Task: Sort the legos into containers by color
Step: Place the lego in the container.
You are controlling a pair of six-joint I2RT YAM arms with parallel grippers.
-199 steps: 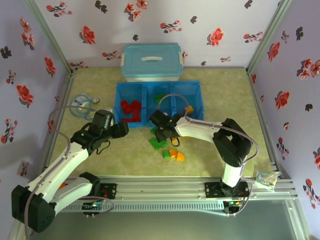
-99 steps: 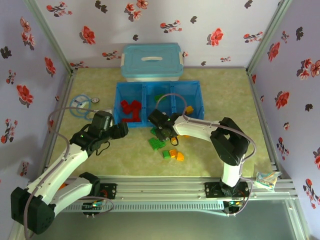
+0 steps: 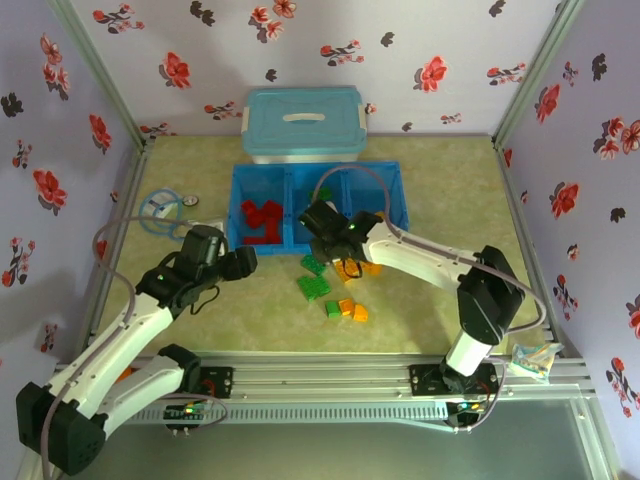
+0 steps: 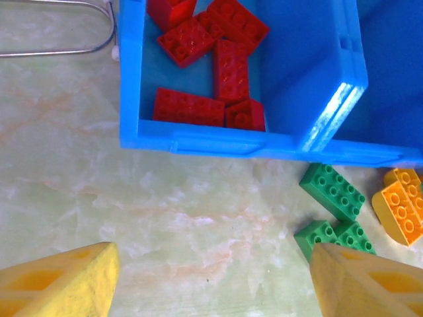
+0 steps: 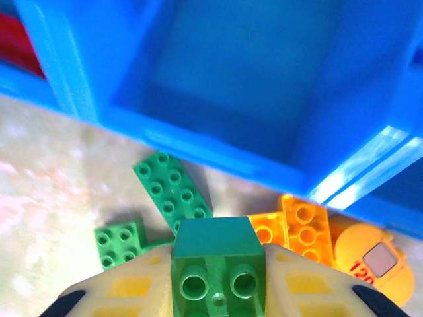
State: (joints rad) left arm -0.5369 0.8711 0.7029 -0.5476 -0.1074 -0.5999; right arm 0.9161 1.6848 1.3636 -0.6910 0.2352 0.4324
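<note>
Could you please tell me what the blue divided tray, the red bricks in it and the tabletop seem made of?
The bright blue divided tray looks like glossy moulded plastic: white glare on its divider. The red studded bricks look like hard smooth plastic, studs crisp. The pale tabletop has a marble-like veined print, perhaps vinyl.

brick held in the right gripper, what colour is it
Green; the brick shows best in the right wrist view.

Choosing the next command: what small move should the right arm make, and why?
Probably carry forward over the middle compartment: the right fingers are shut on a green brick, and that compartment, just ahead, already holds a green one.
</note>
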